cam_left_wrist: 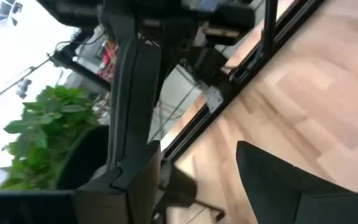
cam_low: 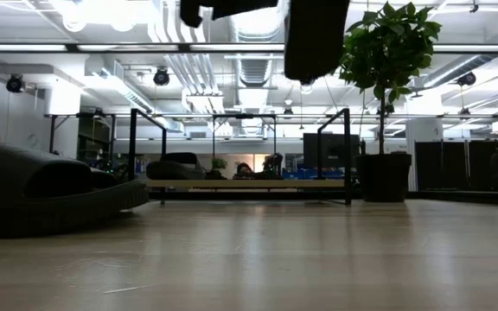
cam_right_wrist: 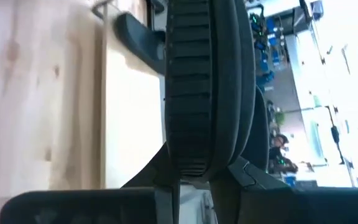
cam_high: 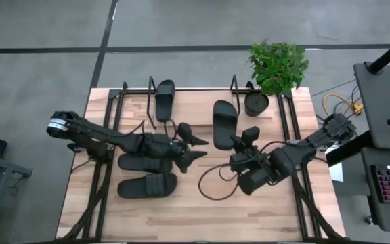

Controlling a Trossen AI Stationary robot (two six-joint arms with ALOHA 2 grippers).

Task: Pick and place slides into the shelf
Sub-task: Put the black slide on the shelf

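The near slide (cam_low: 46,194) fills the low view's left foreground, lying flat on the wooden surface (cam_low: 301,259). Beyond it the shelf (cam_low: 258,183) stands at the far edge with another slide (cam_low: 180,168) on its board, and a potted plant (cam_low: 386,95) sits just right of it. A slide hangs into the top of the picture (cam_low: 316,36), clear of the surface.

From above, the left end effector (cam_high: 193,146) hovers mid-surface with its fingers half open and nothing between them. Two slides lie beside its arm: one (cam_high: 141,163) partly under it, one (cam_high: 147,184) nearer the front edge. A third (cam_high: 164,98) rests in the shelf (cam_high: 124,91) at the back. The right end effector (cam_high: 242,144) grips the heel end of the fourth slide (cam_high: 223,123), between the shelf and the centre.

The left wrist view shows the plant (cam_left_wrist: 55,134) and shelf wire.

The right wrist view shows the ribbed sole of the held slide (cam_right_wrist: 204,87) clamped between the fingers (cam_right_wrist: 160,177).
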